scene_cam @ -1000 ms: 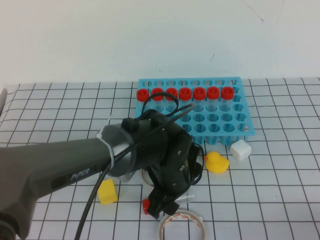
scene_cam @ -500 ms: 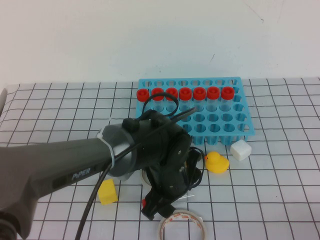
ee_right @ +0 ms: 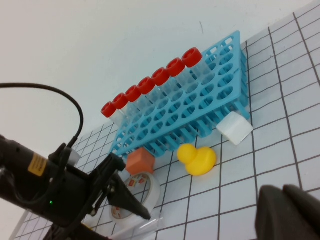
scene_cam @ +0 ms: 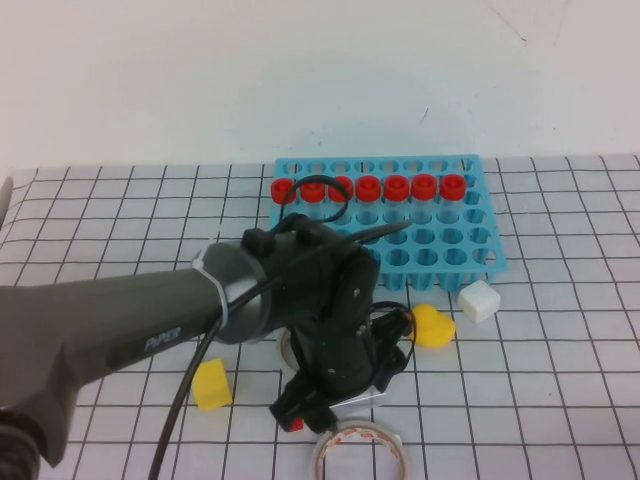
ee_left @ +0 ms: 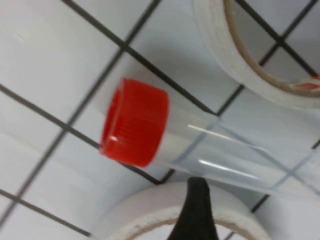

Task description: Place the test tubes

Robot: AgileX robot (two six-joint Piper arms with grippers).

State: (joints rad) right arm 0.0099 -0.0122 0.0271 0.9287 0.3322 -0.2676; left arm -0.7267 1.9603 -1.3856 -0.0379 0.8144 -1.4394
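**Left tool** point(scene_cam: 328, 400): lowered close to the bench point(scene_cam: 560, 400), jaws spread wide, nothing gripped. One fingertip point(ee_left: 197, 205) shows just beside the clear wall of the loose tube; contact cannot be confirmed.

**Right tool** point(ee_right: 284, 200): closed on nothing, parked well away from the left tool and outside the overhead view.

**Task item:** one test tube point(ee_left: 215, 155) with a red cap point(ee_left: 134, 122) lies on its side on the bench directly beneath the left tool. A roll of tape point(ee_left: 250, 75) lies on one side of it and a second roll point(ee_left: 145, 220) on the other.

**Work done:** seven red-capped tubes point(scene_cam: 369, 187) stand upright in one row of the blue rack point(scene_cam: 440, 275), which is beyond the left tool on its far side.

**Work left:** in my judgement the lying tube is the item now in hand. It has yet to be gripped, lifted, turned upright and seated in a free hole. The row of seven has an open hole at its end.

**Other items near the left tool:** yellow duck point(scene_cam: 432, 325), white cube point(scene_cam: 480, 300), yellow cube point(scene_cam: 212, 385). None obstructs the tube.
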